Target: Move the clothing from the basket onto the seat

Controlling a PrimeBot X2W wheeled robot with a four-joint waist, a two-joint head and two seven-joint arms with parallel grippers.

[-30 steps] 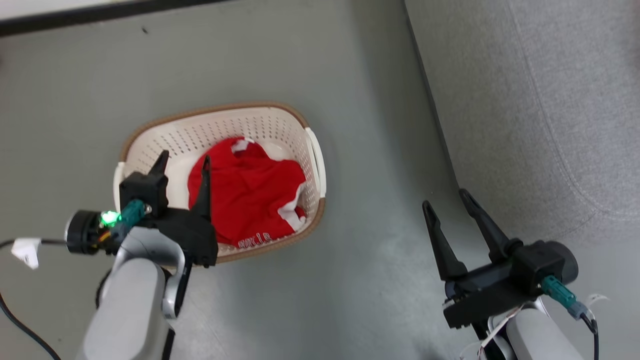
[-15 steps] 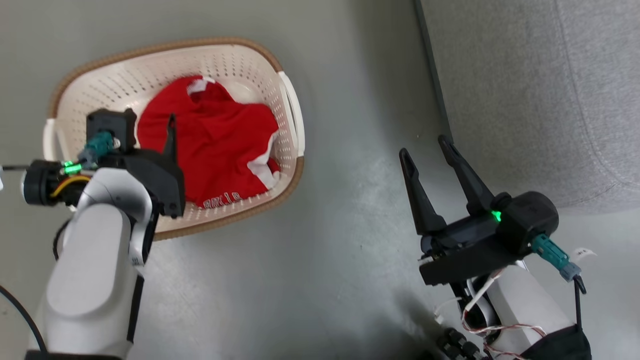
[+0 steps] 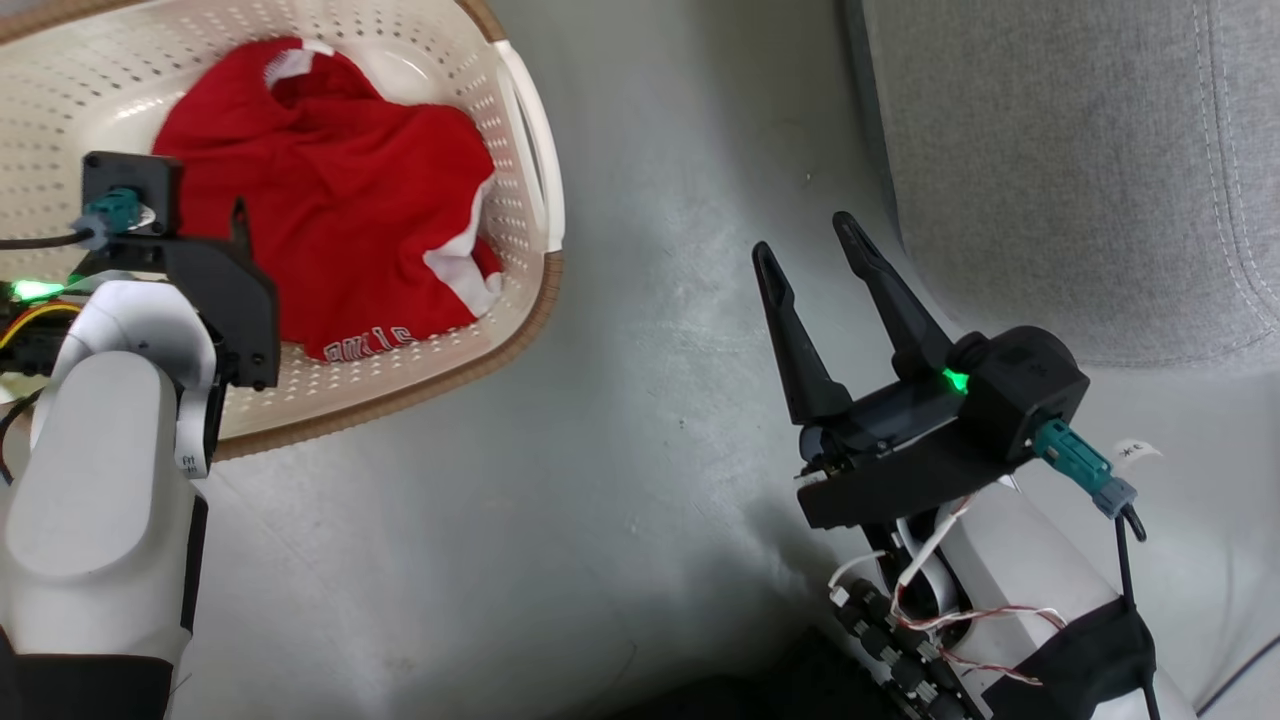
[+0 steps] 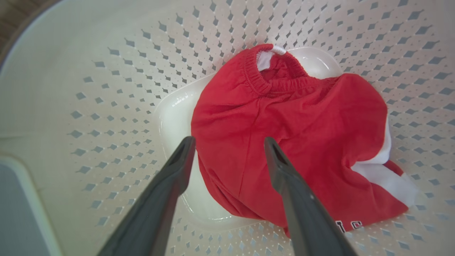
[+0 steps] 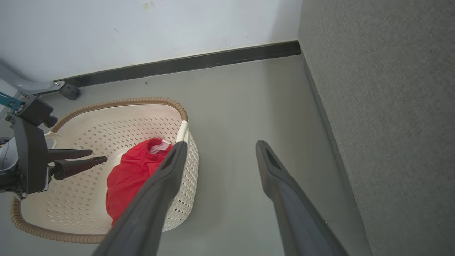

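Cream basket, far rim off-frame

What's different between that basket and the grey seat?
The basket is cream perforated plastic, brown-rimmed; the seat is grey woven fabric. The basket holds the red clothing; none lies on the seat's visible part. Both stand on the floor.

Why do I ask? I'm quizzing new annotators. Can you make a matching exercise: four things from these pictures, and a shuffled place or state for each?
1. clothing
2. basket
3. left gripper
4. right gripper

A. open above bare floor, near the seat
B. crumpled inside the basket
C. open over the clothing
D. standing on the floor, cream with a brown rim

Pairs: 1-B, 2-D, 3-C, 4-A.
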